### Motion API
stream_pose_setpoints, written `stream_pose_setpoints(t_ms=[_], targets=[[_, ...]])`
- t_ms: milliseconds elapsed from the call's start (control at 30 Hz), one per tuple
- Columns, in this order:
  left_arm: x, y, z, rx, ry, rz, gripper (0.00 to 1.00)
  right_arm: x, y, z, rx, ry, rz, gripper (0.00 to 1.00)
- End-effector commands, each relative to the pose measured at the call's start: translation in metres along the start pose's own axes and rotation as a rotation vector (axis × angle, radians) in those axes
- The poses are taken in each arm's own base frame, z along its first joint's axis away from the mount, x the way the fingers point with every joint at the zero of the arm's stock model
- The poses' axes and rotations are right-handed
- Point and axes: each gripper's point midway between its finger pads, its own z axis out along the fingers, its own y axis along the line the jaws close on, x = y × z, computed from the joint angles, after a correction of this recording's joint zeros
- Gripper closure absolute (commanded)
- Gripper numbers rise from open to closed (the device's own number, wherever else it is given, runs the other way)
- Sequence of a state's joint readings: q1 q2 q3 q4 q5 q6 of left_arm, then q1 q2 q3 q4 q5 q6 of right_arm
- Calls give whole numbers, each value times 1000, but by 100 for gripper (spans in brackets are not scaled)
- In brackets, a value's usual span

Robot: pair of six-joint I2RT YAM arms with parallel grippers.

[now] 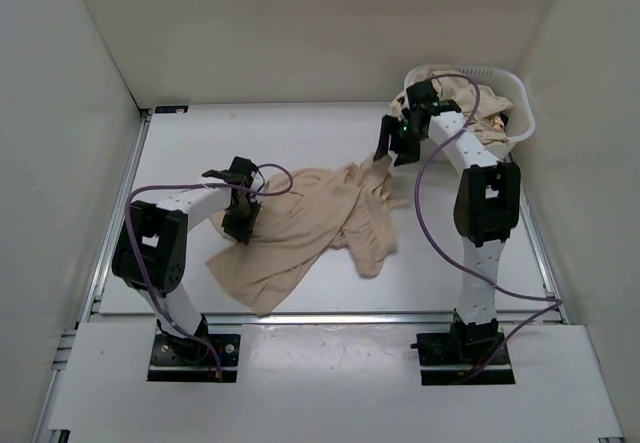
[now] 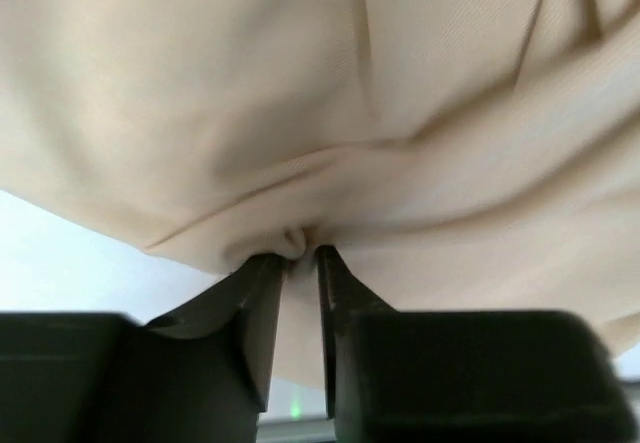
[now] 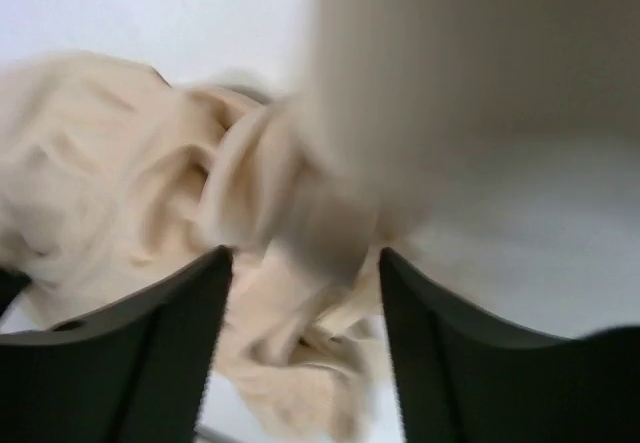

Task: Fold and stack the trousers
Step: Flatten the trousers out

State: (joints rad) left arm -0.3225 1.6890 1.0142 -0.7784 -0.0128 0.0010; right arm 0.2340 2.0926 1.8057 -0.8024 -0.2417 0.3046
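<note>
The beige-tan trousers (image 1: 310, 225) lie crumpled on the middle of the table, legs bunched toward the right. My left gripper (image 1: 240, 225) sits at their left edge and is shut on a pinch of the cloth (image 2: 296, 241); the cloth fills the left wrist view. My right gripper (image 1: 394, 147) hangs open and empty above the trousers' upper right end, by the basket. Its wrist view shows the rumpled cloth (image 3: 110, 183) below and between its fingers (image 3: 170, 353), blurred.
A white slotted laundry basket (image 1: 518, 113) stands at the back right with more beige cloth (image 1: 480, 101) in it. White walls close in the table on three sides. A metal rail (image 1: 330, 315) runs along the near edge.
</note>
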Motion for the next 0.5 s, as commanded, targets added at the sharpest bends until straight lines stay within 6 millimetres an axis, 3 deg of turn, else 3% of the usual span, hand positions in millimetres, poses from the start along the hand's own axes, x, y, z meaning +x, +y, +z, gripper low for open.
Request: stream_pose_setpoints(t_ms=[0, 67, 100, 133, 167, 200, 267, 300, 433, 467], targets=[[-53, 6, -19, -19, -137, -13, 63, 7, 7, -9, 85, 116, -104, 25], [-58, 6, -21, -19, -138, -13, 53, 16, 4, -20, 126, 94, -100, 21], [-55, 6, -21, -19, -126, -13, 53, 13, 5, -20, 143, 29, -105, 19], [-56, 4, -23, -6, -135, -12, 52, 38, -1, -32, 155, 27, -53, 17], [-57, 4, -27, -6, -149, -13, 52, 46, -4, -37, 164, 3, -29, 17], [-57, 4, -28, -6, -149, -13, 44, 60, -15, -45, 198, -35, -12, 17], [-61, 5, -37, -26, -172, -6, 38, 72, -29, -51, 244, -64, 41, 17], [-61, 5, -37, -26, -172, -6, 25, 84, -38, -51, 272, -60, 52, 17], [-51, -30, -47, 47, -165, 78, 21, 89, -73, -41, 359, -41, 160, 22], [-45, -50, -47, 73, -160, 133, 20, 84, -81, -39, 366, -50, 200, 22]])
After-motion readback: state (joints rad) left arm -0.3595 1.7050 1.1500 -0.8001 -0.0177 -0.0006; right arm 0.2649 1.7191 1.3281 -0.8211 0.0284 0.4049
